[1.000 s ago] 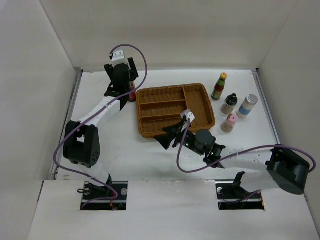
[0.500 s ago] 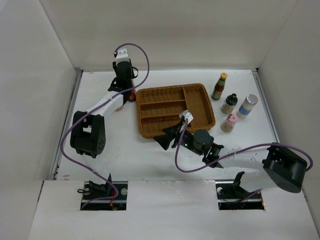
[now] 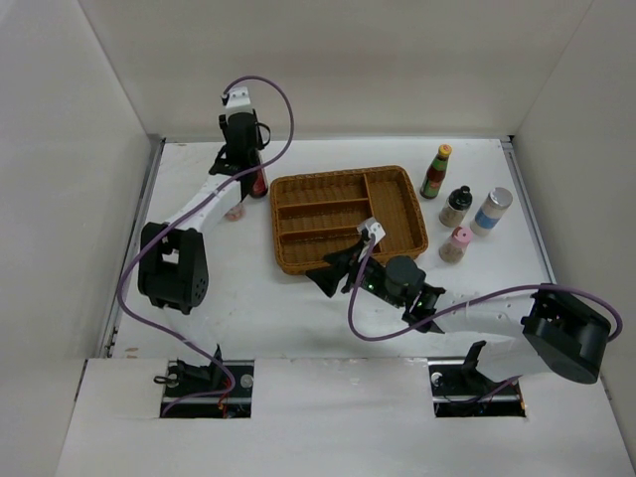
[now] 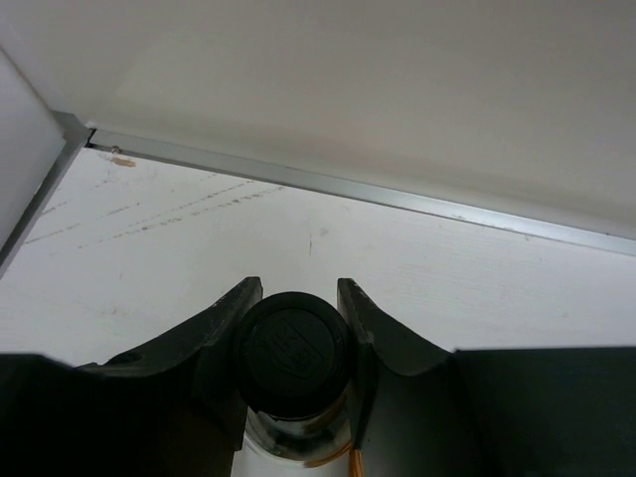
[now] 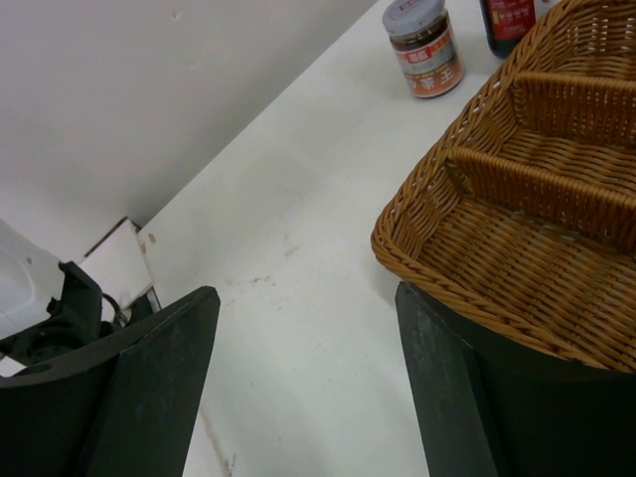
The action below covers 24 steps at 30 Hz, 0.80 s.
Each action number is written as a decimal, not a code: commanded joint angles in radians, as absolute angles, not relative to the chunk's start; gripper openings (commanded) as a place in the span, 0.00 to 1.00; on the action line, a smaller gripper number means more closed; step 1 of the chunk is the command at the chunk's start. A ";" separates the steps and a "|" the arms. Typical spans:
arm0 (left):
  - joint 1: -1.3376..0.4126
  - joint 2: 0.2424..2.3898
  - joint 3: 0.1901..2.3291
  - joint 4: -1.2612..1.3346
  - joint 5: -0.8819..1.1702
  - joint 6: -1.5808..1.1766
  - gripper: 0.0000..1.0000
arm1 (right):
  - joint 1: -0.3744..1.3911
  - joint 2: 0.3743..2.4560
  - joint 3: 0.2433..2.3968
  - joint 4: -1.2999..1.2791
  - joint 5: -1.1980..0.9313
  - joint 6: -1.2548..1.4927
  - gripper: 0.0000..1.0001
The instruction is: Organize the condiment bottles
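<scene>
Pick-up looks to be the step in hand on the white desk (image 3: 248, 298), since the brown wicker divided tray (image 3: 339, 175) at its middle holds none of the condiment bottles. The left claw (image 3: 250, 169) reaches to the far side, just beyond the tray's far-left corner, and its jaws are clamped on the neck of the tall clear black-capped bottle with the red label (image 3: 259, 185); the left wrist view shows the round cap pinched snugly between both fingers. Whether that bottle's base is off the desk cannot be told. The right claw (image 3: 336, 270) hovers just off the tray's near-left corner with its jaws wide apart and nothing between them. The short pink-lidded jar (image 3: 237, 212) stands on the desk near the gripped bottle, left of the tray. Well apart, to the tray's right, stand the green yellow-capped sauce bottle (image 3: 435, 171), the silver-capped blue-labelled bottle (image 3: 493, 211), the black-capped spice shaker (image 3: 456, 207) and the pink-capped shaker (image 3: 457, 244), all upright. The next move likely calls for lifting the held bottle straight up, carrying it over the wicker rim without tilting, and lowering it into a compartment.
</scene>
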<state>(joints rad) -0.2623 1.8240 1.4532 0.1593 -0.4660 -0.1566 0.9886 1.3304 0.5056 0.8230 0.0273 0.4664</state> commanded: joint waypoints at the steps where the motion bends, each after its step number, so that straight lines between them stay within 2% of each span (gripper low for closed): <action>1: -0.260 1.660 1.552 0.295 -0.474 -0.140 0.18 | 0.979 1.321 0.514 0.888 0.011 0.479 0.79; 12: -0.346 1.606 1.557 0.302 -0.465 -0.140 0.18 | 0.938 1.305 0.486 0.922 0.017 0.514 0.79; 24: -0.432 1.704 1.582 0.310 -0.456 -0.144 0.18 | 0.895 1.273 0.465 0.923 0.015 0.532 0.79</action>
